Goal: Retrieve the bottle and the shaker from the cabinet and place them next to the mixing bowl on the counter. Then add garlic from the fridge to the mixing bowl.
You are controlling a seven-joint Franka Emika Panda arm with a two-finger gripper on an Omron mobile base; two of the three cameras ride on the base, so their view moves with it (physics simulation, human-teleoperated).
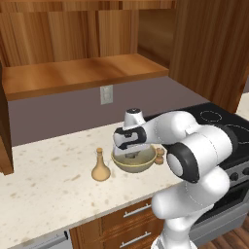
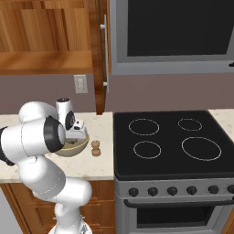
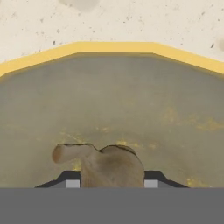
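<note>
- The gripper [image 3: 112,183] hung low inside the mixing bowl [image 1: 133,163], its fingers closed on the garlic [image 3: 103,164].
- The bottle [image 1: 100,168] stood on the counter [image 1: 48,180] just beside the bowl's left; the shaker [image 2: 95,148] stood just beside its right, towards the stove [image 2: 173,141].
- Judged step: release of the garlic — the last one.
- Good practice was to open the fingers fully while low over the bowl floor, then lift straight up — clear of the rim — so that neither bowl nor neighbours were knocked.
</note>
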